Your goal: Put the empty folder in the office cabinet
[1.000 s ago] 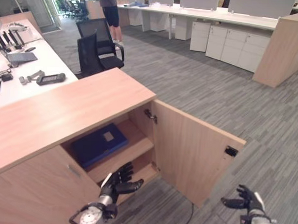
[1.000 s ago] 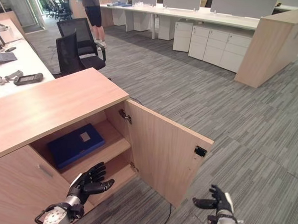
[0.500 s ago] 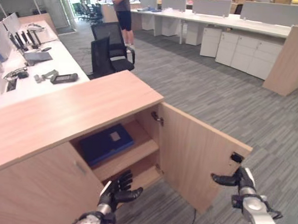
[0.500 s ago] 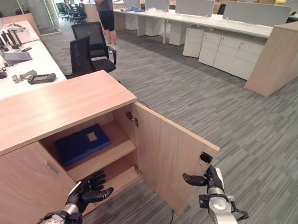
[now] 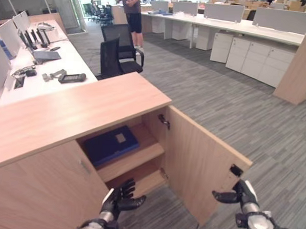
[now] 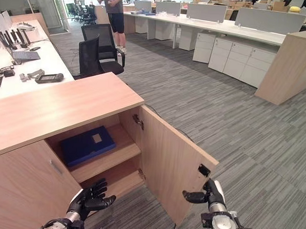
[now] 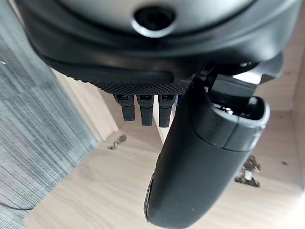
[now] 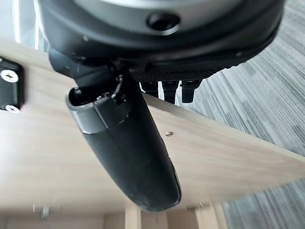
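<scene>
Left eye view is showing the folder (image 5: 110,144) lying flat on the cabinet's (image 5: 76,115) upper shelf, so closing the door (image 5: 202,163) is the step in hand. The right hand (image 5: 239,193), fingers relaxed and holding nothing, is reaching at the door's free edge; it should push there, flat and steady. The left hand (image 5: 119,197), spread and empty, is hanging near the lower shelf and should be clearing the doorway.

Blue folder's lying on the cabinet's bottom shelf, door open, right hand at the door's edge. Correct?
Not quite: the blue folder lies on the upper shelf, as the right eye view shows. The cabinet door is open, and the right hand is at its edge.
</scene>
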Robot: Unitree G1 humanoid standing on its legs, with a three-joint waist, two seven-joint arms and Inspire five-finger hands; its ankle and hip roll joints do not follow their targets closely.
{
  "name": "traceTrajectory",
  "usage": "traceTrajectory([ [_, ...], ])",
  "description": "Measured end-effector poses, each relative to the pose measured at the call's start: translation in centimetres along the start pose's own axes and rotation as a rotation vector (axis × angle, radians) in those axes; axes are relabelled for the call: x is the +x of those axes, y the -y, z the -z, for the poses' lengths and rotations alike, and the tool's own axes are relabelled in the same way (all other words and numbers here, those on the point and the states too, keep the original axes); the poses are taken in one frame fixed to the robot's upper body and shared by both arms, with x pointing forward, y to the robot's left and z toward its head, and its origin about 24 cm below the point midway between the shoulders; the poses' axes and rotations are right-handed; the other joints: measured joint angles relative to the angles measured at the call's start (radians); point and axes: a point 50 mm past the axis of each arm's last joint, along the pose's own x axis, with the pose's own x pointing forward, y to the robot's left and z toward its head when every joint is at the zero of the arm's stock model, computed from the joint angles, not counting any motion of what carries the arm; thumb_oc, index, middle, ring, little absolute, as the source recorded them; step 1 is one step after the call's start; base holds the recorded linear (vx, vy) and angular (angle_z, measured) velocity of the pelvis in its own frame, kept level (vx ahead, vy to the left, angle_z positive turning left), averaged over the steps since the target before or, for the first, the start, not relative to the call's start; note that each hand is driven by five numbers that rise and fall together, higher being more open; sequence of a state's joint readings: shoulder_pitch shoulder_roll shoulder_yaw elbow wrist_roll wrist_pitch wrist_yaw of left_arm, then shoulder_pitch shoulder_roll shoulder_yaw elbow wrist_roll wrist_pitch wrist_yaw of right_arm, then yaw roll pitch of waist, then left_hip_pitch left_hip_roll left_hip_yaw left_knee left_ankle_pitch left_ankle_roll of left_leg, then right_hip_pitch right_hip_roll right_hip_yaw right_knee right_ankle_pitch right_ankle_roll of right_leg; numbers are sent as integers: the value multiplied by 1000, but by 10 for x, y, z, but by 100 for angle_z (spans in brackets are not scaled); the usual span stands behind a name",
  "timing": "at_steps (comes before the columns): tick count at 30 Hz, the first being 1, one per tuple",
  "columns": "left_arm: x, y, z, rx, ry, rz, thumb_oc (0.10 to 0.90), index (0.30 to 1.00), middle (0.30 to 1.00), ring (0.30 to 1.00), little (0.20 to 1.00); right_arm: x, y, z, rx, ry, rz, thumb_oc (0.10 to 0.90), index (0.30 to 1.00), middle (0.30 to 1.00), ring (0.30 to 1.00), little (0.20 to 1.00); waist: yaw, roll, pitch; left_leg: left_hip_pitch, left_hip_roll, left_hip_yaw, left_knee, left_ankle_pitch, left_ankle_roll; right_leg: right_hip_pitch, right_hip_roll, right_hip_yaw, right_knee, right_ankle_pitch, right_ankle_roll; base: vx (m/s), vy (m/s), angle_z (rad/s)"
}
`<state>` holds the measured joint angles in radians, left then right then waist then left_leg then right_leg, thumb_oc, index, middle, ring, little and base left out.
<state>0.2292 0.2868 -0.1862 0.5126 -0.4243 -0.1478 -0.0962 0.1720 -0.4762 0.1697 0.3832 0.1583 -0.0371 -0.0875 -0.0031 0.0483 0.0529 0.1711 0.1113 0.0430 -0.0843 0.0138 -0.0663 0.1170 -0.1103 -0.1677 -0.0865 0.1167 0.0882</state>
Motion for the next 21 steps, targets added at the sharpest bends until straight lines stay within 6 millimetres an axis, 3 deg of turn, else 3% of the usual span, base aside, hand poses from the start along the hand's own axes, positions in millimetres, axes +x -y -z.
traceTrajectory([
  [5,-2,-6,3,-37,1,-61,800,900,900,900,900,-10,-32,7,-66,-12,-188,800,900,900,900,900,19,-2,0,-39,11,-57,0,10,-1,-2,12,-50,1,-5,-10,-83,-26,36],
  [8,3,2,1,-50,8,-57,800,900,900,900,900,-13,-50,9,-97,-14,-279,800,900,900,900,900,58,-6,8,-129,9,-144,57,22,4,-10,13,-144,-1,-3,-12,-174,65,79],
  [9,5,4,0,-56,11,-55,800,900,900,900,900,-13,-52,8,-108,-10,-294,800,900,900,900,900,69,-8,12,-152,13,-144,68,14,-2,-8,10,-181,0,-4,-18,-157,157,144],
  [10,5,5,2,-60,6,-60,800,900,900,900,900,-13,-57,8,-105,-9,-300,800,900,900,900,900,71,-22,20,-180,44,-60,69,3,-1,-11,-11,-261,-7,0,-40,-124,146,125],
  [11,6,4,2,-60,5,-63,800,900,900,900,900,-10,-57,3,-106,4,-299,800,900,900,900,900,69,-38,32,-194,61,15,91,14,-8,-10,-24,-289,-7,-2,-50,-94,154,140],
  [13,8,5,0,-58,5,-56,800,900,900,900,900,-5,-60,-5,-117,26,-307,800,900,900,900,900,57,-52,40,-238,153,316,187,23,-22,4,-72,-402,-8,-9,-34,22,143,140],
  [14,8,7,0,-57,4,-49,800,900,900,900,900,-5,-60,-6,-118,29,-306,800,900,900,900,900,58,-51,39,-237,181,388,199,25,-32,17,-85,-447,-8,-6,-15,130,173,140],
  [15,9,8,0,-55,5,-43,800,900,900,900,900,-4,-59,-8,-122,36,-299,800,900,900,900,900,45,-51,41,-237,199,424,203,25,-33,30,-89,-473,-8,-10,-10,174,189,128],
  [17,9,8,0,-56,6,-41,800,900,900,900,900,0,-57,-15,-125,57,-292,800,900,900,900,900,42,-21,29,-223,195,424,186,48,-51,44,-101,-482,-4,-13,23,88,201,99],
  [18,8,3,-1,-52,7,-56,800,900,900,900,900,4,-62,-24,-111,86,-304,800,900,900,900,900,70,-45,30,-227,143,401,163,71,-27,49,-129,-436,2,-29,53,72,176,56],
  [19,8,0,-4,-43,13,-62,800,900,900,900,900,4,-67,-29,-102,104,-315,800,900,900,900,900,78,-57,29,-231,118,388,155,70,-20,50,-141,-421,5,-35,54,71,187,94],
  [20,9,-10,-13,-4,33,-71,800,900,900,900,900,7,-80,-40,-56,130,-325,800,900,900,900,900,101,-102,29,-247,68,363,150,64,-9,46,-176,-401,23,-37,57,74,194,82],
  [21,9,-13,-16,10,38,-74,800,900,900,900,900,9,-83,-41,-24,121,-300,800,900,900,900,900,110,-110,32,-248,56,357,151,62,-2,40,-189,-399,35,-37,56,47,143,77],
])
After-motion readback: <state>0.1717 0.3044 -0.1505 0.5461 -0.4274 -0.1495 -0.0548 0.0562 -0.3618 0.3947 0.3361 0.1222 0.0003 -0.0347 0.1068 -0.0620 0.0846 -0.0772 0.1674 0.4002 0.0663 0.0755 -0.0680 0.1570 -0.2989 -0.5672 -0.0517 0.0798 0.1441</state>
